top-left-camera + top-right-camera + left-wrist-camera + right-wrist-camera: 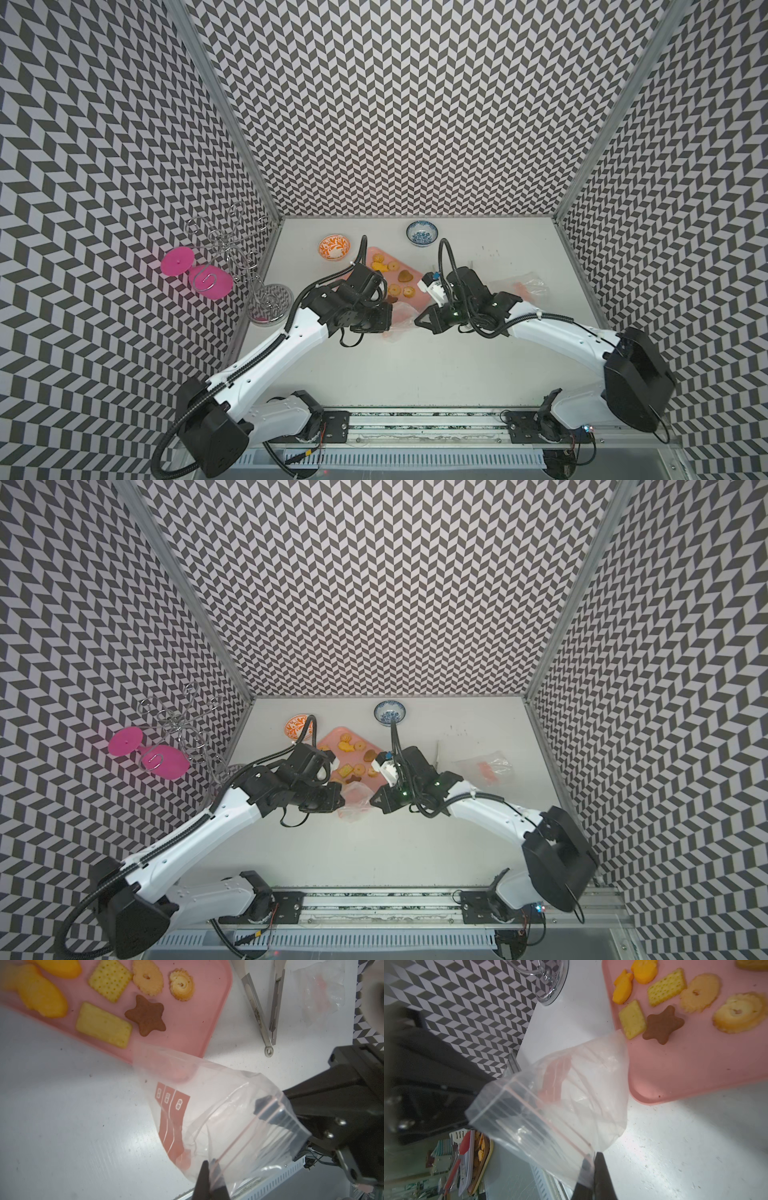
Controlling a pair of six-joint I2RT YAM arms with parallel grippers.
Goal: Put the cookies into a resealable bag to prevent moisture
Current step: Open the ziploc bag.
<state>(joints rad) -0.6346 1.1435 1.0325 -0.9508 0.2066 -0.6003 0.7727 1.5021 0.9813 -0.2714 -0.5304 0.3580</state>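
Chevron walls (pixel 415 104) ring your desk (pixel 415 365); mid-frame, left tool (pixel 211 1169) and right tool (pixel 592 1162) each pinch the clear bag (pixel 207 1115) below the cookies (pixel 109 979).

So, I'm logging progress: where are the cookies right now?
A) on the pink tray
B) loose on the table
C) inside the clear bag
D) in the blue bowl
A: the cookies lie on the pink tray, and no cookie shows inside the clear bag pinched between the left gripper and the right gripper.
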